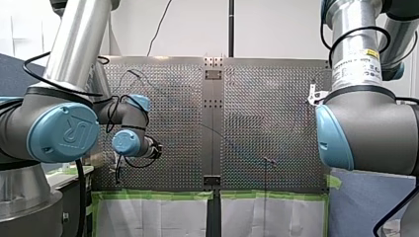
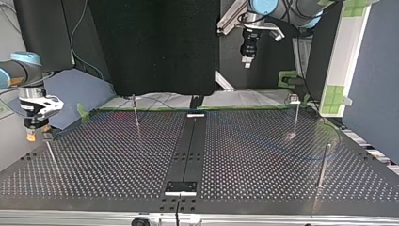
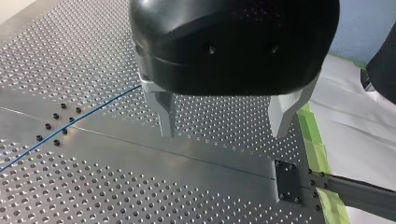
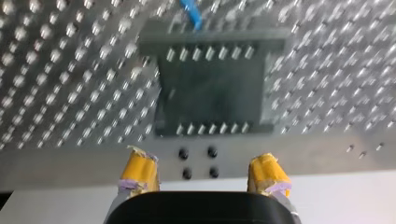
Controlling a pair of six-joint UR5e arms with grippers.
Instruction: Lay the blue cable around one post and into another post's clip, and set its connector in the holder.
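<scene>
The blue cable runs as a thin line over the perforated table, off to one side of my left gripper. That gripper is black with metal fingers, open and empty, hanging to one side of the table's centre strip. In the top view it hangs high at the back. My right gripper shows yellow pads spread apart, with nothing between them. Ahead of it lies a dark holder with two rows of pins, and a short piece of blue cable shows at its far side. In the top view this gripper hovers at the left edge.
Thin posts stand on the table in the top view: one back left, one back right with a clip on top, one front right, one front left. A dark centre strip crosses the table. Green tape edges it.
</scene>
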